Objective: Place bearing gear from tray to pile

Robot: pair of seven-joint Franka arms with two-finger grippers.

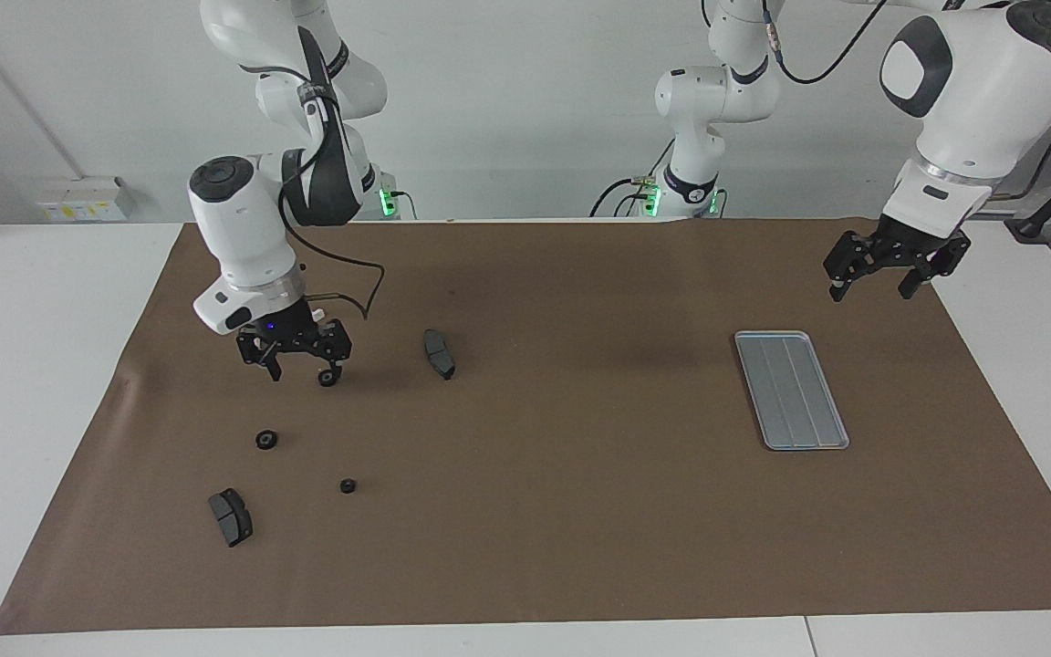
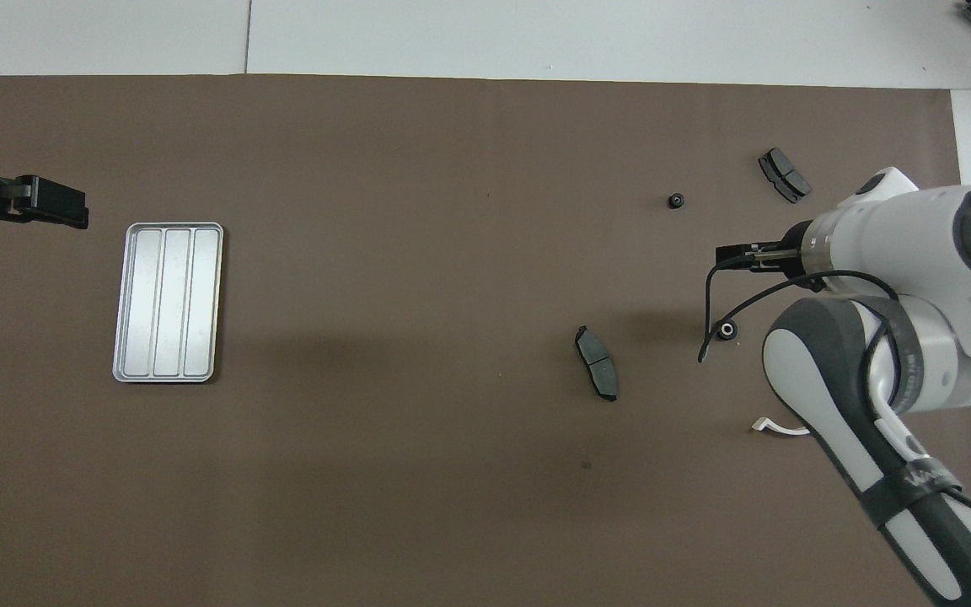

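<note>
**mechwatcher:** Bearing gear check first, then I'll go big to small. The wide brown paper mat [image 1: 544, 474] covers most of the white table [image 1: 33, 365]. The right arm's gripper [image 1: 299, 358] hangs low over the mat at its own end of the table, and the left arm's gripper [image 1: 895, 265] waits in the air near the mat's corner at the other end, fingers spread apart, nothing in them. The flat silver-grey metal tray with lengthwise ridges [image 1: 792, 391] sits near that left gripper with no parts on it.

**torque_tom:** So where's the gear itself?

**mechwatcher:** One small black ring-shaped bearing gear [image 1: 329, 376] is below the tip of one of the right gripper's fingers. The fingers stand apart; the gear sits on the mat under them.

**torque_tom:** And the pile?

**mechwatcher:** Loose scatter around that gripper. One dark grey curved brake-pad piece [image 1: 439, 354] lies just beside it, toward the middle of the table. A second dark grey pad [image 1: 231, 516] lies farther from the robots. Between those, two more small black gears rest on the mat: one [image 1: 266, 440] just below the gripper in the facing view, another [image 1: 348, 485] farther out. From overhead, a bit of a white curved bracket [image 2: 776, 427] pokes out beside the right arm.
</note>
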